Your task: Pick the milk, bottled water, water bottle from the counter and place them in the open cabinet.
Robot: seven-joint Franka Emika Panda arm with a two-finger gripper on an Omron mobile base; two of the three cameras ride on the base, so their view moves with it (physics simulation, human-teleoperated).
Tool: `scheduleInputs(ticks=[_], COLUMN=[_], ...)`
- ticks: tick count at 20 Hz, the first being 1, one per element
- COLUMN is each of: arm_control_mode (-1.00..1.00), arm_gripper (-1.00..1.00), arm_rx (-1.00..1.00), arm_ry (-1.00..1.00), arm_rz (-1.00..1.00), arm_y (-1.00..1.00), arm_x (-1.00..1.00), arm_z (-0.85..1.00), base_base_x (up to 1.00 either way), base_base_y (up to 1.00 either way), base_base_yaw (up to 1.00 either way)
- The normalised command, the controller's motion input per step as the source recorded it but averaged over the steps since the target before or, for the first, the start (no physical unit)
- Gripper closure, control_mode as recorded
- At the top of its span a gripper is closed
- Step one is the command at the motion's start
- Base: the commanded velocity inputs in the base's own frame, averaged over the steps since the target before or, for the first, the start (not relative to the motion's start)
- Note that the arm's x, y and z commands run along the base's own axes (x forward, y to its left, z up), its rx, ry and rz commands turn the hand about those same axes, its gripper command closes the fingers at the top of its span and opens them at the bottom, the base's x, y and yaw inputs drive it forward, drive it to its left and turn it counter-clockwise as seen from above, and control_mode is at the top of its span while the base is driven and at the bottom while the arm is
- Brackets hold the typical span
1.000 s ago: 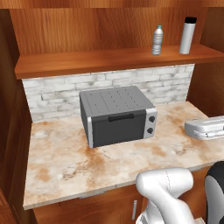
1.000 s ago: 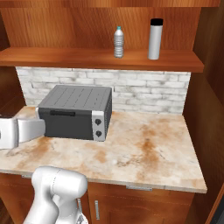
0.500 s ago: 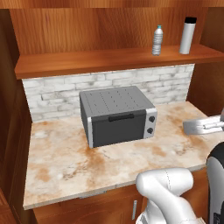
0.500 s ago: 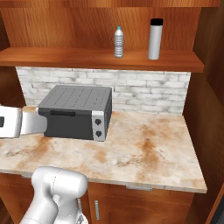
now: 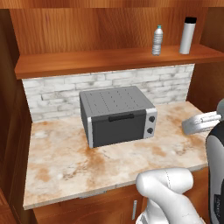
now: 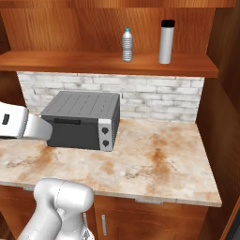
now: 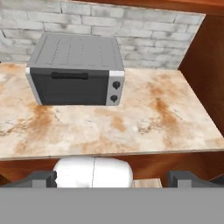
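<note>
Two bottles on the wooden cabinet shelf (image 6: 108,63): clear blue-capped plastic bottle (image 6: 127,45), light, squashy; silver metal cylinder (image 6: 166,41), stiff, slippery—I'd grip mid-body. Fingers (image 7: 188,179) released, empty.

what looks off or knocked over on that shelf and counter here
Nothing stands out. The bottled water and water bottle stand upright, apart, on the shelf; the toaster oven sits level and shut on the stone top, with no spills.
</note>
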Motion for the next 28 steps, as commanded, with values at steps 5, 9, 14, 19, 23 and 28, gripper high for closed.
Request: scheduleInputs(ticks=[5,9,14,19,23,28], arm_control_mode=[-1.0,-1.0,1.0,1.0,1.0,1.0], arm_gripper=[-1.0,-1.0,-1.0,-1.0,-1.0,-1.0], arm_rx=[0.0,0.0,0.0,0.0,0.0,0.0], arm_ry=[0.08,0.0,0.0,0.0,0.0,0.0], arm_rz=[0.0,0.0,0.0,0.0,0.0,0.0], arm_y=[0.01,0.0,0.0,0.0,0.0,0.0], arm_x=[-0.03,-0.12,-0.02,0.0,0.0,0.0], arm_z=[-0.15,-0.18,-0.04,0.0,0.0,0.0], base_base_x=[0.0,0.0,-0.01,0.0,0.0,-0.16], base_base_y=[0.0,0.0,0.0,0.0,0.0,-0.17], base_base_yaw=[0.0,0.0,0.0,0.0,0.0,-0.06])
